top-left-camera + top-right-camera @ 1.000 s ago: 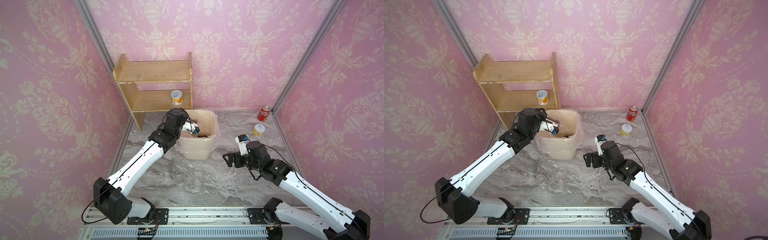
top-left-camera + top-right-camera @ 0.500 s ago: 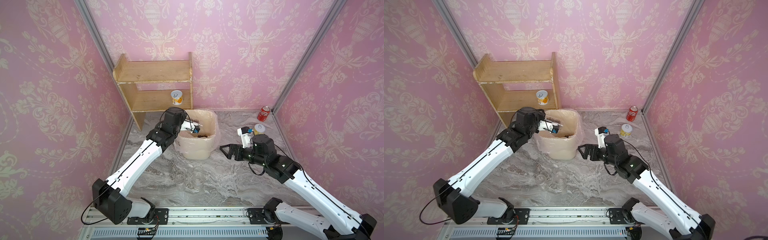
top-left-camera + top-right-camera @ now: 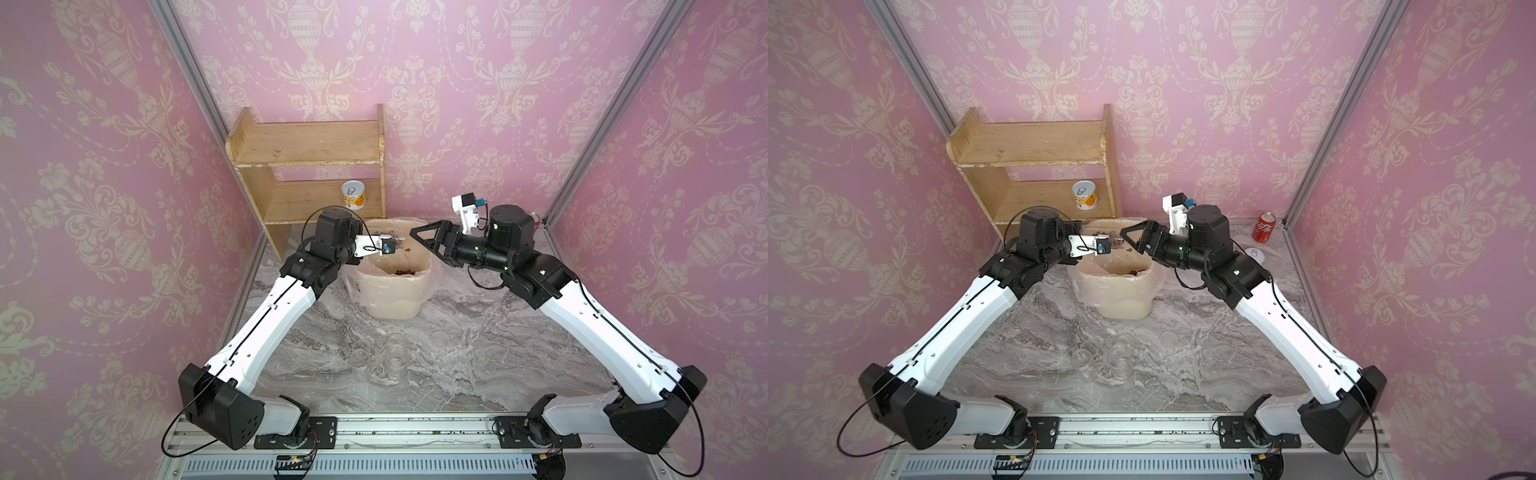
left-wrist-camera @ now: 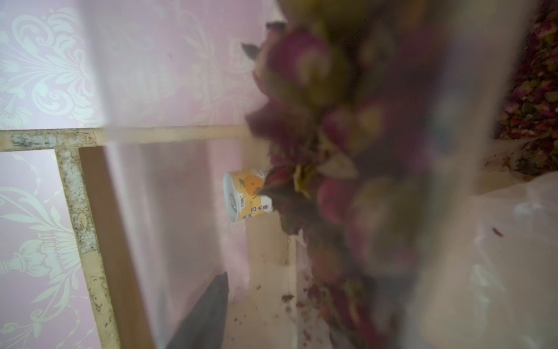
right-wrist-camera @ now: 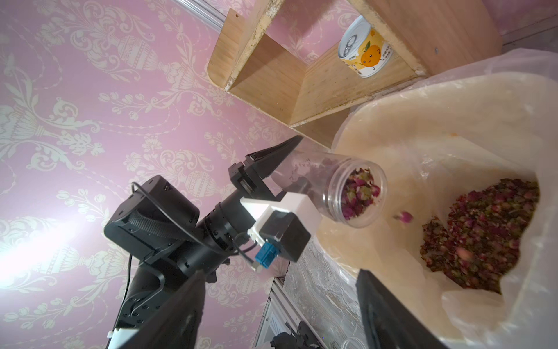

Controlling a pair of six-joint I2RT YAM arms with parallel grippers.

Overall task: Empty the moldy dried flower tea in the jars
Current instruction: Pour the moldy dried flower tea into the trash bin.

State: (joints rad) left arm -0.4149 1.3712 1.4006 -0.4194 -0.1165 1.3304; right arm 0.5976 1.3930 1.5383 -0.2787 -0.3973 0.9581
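Left gripper (image 5: 297,163), fingers clamped on the jar (image 5: 347,193), holds it near-horizontal, mouth over the bin (image 5: 422,127) and toward the right gripper (image 3: 419,242), whose fingers gape wide and empty opposite; dried flower tea (image 5: 357,193) lies partly in jar, mostly in bin.

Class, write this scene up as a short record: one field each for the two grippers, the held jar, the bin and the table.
left gripper: shut on jar
jar: tipped on its side over bin, mouth open, tea inside
right gripper: open, empty, facing jar
bin: bag-lined, heap of tea inside
table: two clear jars, seemingly empty
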